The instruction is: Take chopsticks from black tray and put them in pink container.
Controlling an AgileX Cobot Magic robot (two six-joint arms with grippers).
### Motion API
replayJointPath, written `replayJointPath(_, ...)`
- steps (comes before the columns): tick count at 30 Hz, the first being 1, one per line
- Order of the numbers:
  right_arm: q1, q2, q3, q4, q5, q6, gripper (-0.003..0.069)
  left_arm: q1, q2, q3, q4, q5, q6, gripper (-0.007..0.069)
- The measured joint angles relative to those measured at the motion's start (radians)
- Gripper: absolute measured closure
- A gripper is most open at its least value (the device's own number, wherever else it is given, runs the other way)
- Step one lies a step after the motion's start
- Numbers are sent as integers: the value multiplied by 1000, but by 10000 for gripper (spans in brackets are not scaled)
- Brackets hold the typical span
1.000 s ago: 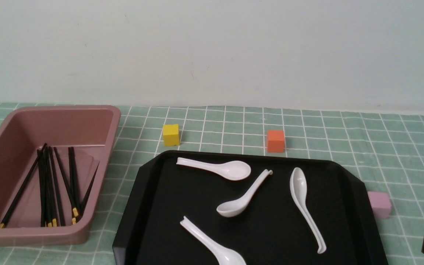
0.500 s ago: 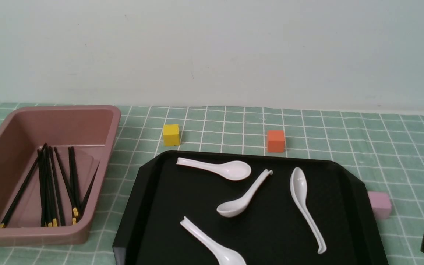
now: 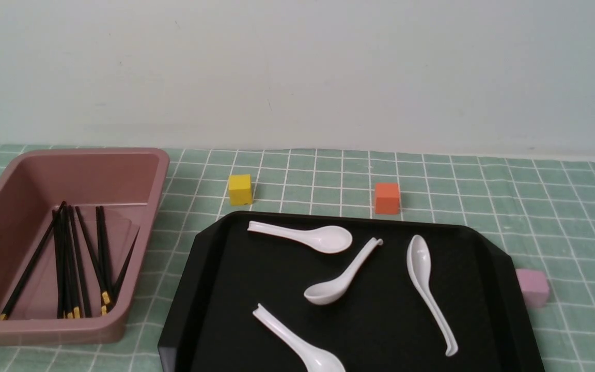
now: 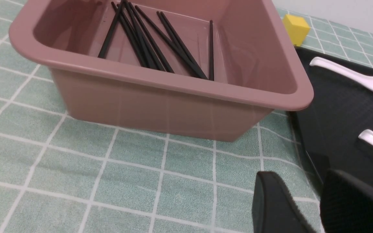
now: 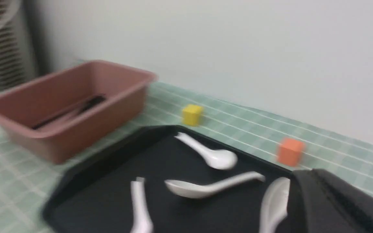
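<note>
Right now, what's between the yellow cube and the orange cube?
Nothing: only bare green checked cloth separates the yellow cube from the orange cube, seen in the front view.

No readable text, label, brand, number or sign shows on any object in these views.

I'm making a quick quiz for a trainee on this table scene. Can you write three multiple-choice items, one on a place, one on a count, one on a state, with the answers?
1. Where are the chopsticks?
A. on the black tray
B. in the pink container
C. on the cloth

2. How many white spoons lie on the black tray?
A. two
B. four
C. six

3. What is the left gripper holding?
A. nothing
B. a chopstick
C. a spoon

Answers:
1 B: all the sticks lie inside the pink container.
2 B: the front view shows four spoons.
3 A: the left wrist view shows nothing between its fingers.
</note>
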Motion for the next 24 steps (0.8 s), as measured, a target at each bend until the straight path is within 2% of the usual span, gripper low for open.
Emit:
replayJointPath(2, -121, -70, 76, 0, 0, 0, 640, 0, 0, 0, 0, 0, 0, 386)
replayJointPath(5, -237, -138, 158, -1, 1, 0, 637, 0, 0, 0, 0, 0, 0, 386)
replayJointPath(11, -403, -237, 288, -3, 1, 0, 636, 0, 0, 0, 0, 0, 0, 386)
replayJointPath(15, -456, -253, 324, -3, 21, 0, 630, 0, 0, 0, 0, 0, 0, 386)
replayJointPath(19, -459, -253, 322, -3, 103, 0, 626, 0, 0, 0, 0, 0, 0, 386)
replayJointPath(24, -459, -253, 318, 4, 123, 0, 620, 0, 0, 0, 0, 0, 0, 386)
